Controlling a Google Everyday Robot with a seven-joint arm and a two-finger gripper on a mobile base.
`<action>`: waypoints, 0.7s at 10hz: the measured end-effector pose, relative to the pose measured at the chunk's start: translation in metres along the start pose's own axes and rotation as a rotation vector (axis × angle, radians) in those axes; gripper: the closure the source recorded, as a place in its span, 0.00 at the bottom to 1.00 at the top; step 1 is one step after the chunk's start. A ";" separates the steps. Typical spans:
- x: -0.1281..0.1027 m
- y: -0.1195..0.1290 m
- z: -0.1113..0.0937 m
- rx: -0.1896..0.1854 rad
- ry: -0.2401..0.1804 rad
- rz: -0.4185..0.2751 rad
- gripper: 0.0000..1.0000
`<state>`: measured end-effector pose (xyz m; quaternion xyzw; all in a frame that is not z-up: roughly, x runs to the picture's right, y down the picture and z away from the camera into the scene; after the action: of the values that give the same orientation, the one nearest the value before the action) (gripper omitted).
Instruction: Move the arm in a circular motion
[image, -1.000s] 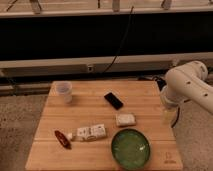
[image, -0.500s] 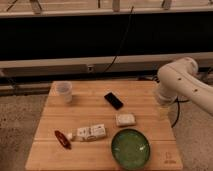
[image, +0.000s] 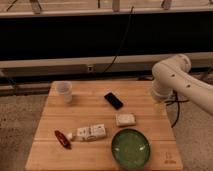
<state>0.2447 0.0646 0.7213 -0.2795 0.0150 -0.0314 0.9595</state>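
White glossy tube segments fill the right side of the camera view. My arm (image: 175, 77) comes in from the right edge, bends at a bulbous joint and drops to my gripper (image: 159, 104), a slim pale tip hanging over the right rim of the wooden desk (image: 85, 112). I cannot tell whether the gripper is released or clenched, and I make out nothing held in it.

The task is only a circle traced in the air, so I judge the care lies in clearance and evenness. The nearest things on the desk are the small white block (image: 125, 119), near the gripper on its left, and the green bowl (image: 130, 148) at the front. The black phone (image: 113, 100) lies further in, and the pale cup (image: 64, 91) stands well apart at the far left. A white packet (image: 91, 132) and a reddish-brown item (image: 62, 139) lie at the front left, out of my way.

I should hold the tip at a height above all of these, or raise it first if the loop swings inward over the desk. A dark cable (image: 175, 107) hangs just beside the gripper off the desk's right edge, and a wide outward sweep could snag it. A modest radius, steady speed and a loop that closes where it starts seem best.
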 end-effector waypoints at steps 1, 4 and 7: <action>-0.003 -0.007 0.000 0.003 0.001 -0.011 0.20; -0.003 -0.010 0.001 0.003 0.009 -0.026 0.20; -0.029 -0.015 0.000 0.014 0.008 -0.055 0.20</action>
<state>0.2144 0.0534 0.7296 -0.2729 0.0110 -0.0589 0.9602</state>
